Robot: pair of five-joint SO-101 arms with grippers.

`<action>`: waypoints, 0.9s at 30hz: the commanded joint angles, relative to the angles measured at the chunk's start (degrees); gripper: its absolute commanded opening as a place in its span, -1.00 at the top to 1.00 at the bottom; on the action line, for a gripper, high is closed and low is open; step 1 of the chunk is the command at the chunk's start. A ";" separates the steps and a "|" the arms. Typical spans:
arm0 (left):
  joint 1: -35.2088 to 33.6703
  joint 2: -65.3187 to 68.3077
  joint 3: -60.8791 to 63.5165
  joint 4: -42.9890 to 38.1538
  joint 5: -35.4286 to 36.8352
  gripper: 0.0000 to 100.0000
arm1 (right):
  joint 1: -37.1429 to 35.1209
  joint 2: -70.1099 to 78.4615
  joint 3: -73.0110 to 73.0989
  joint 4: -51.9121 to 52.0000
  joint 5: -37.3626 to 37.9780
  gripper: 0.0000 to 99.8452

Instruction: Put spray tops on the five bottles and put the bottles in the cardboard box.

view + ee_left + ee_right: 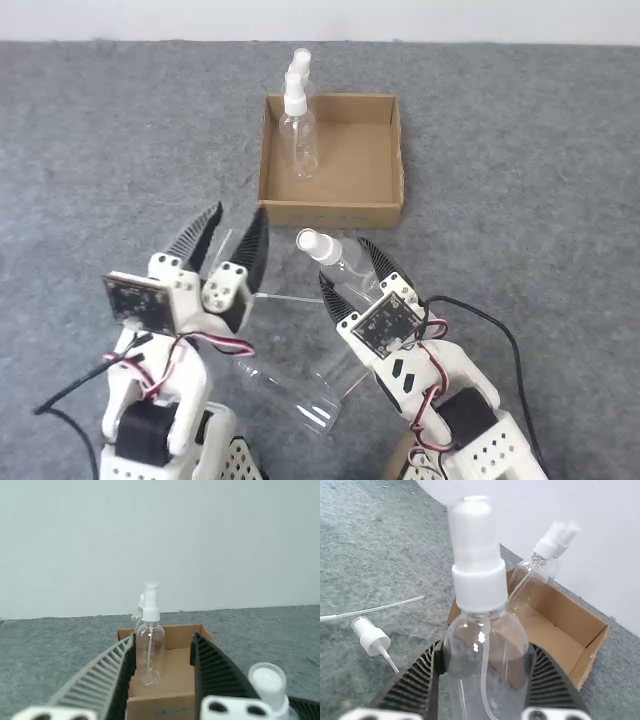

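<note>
My R gripper (344,261) grips a capped spray bottle (318,246) just short of the cardboard box (332,213) front edge. L gripper (238,214) is part open. 2 bottles (300,140) hug the box's far corner.

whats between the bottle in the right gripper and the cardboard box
Nothing: the high view shows a bare strip of carpet between the bottle's spray top and the cardboard box's front wall.

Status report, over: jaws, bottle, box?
Left jaws open. Right jaws shut on capped bottle. Two bottles stand in box. Loose spray top outside box.
</note>
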 commanded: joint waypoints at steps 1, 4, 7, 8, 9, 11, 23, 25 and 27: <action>-2.02 -0.97 -2.95 -0.18 4.13 0.66 | 0.22 -1.89 0.62 -0.66 -2.81 0.80; -1.93 -0.97 -0.57 -2.37 4.57 0.66 | 0.13 -1.89 0.35 -0.66 -3.78 0.80; -0.35 -0.97 3.91 -8.00 4.40 0.66 | -1.63 -1.89 0.35 -0.66 -3.78 0.80; 0.26 -0.97 5.32 -9.76 4.31 0.66 | -2.42 -1.89 0.35 -0.66 -3.69 0.80; 0.79 -0.97 6.46 -11.25 3.78 0.66 | -3.12 -1.89 0.26 -0.66 -3.60 0.80; 1.85 -0.97 8.31 -13.01 1.23 0.66 | -3.82 -1.89 0.26 -0.66 -3.52 0.80; 13.36 -0.97 12.53 -12.92 -6.42 0.66 | -3.82 -1.89 -0.35 -0.57 -3.69 0.80; 14.51 -0.97 12.62 -12.40 -7.47 0.66 | -3.65 -1.89 -0.35 -0.57 -3.69 0.80; 15.47 -0.97 12.44 -10.90 -8.26 0.66 | -3.56 -1.89 -0.35 -0.48 -3.60 0.80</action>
